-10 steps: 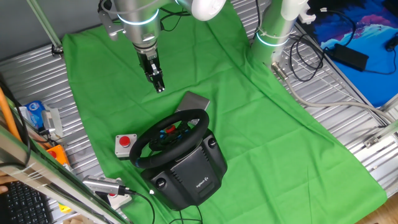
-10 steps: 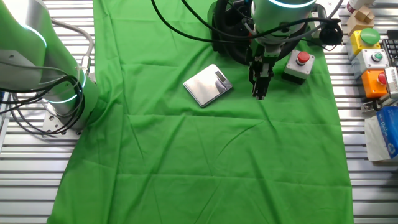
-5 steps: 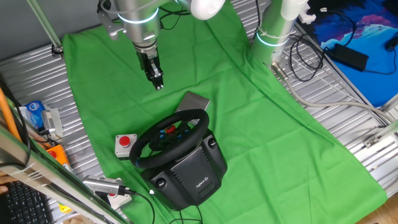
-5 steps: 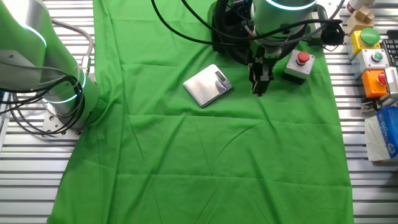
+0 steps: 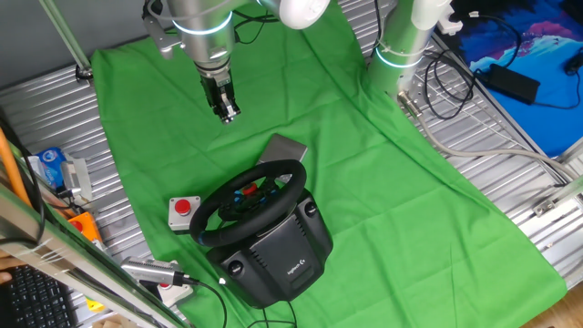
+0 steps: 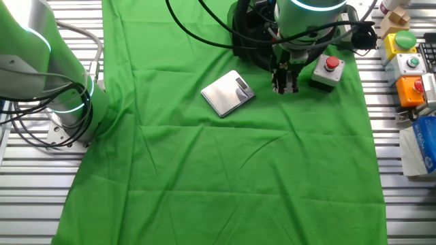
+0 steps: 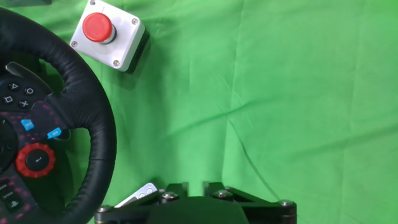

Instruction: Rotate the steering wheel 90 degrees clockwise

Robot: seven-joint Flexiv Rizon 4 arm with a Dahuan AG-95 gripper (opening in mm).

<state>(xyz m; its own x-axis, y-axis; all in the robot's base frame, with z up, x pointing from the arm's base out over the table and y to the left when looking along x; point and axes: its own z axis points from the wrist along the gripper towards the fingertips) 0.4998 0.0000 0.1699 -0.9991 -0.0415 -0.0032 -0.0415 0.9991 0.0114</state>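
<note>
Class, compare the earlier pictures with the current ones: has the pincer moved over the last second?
Yes. In one fixed view the pincer has risen slightly up the picture, farther from the steering wheel, which has stayed put.

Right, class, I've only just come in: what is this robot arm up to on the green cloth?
One robot arm hangs over the green cloth with its gripper in the air, holding nothing and touching nothing. The steering wheel sits untouched on its black base, nearer the camera in one fixed view. A grey box with a red button stands beside the wheel, and a flat silver device lies on the cloth close by. The gripper is apart from the rim, so no grasp has begun.
</note>
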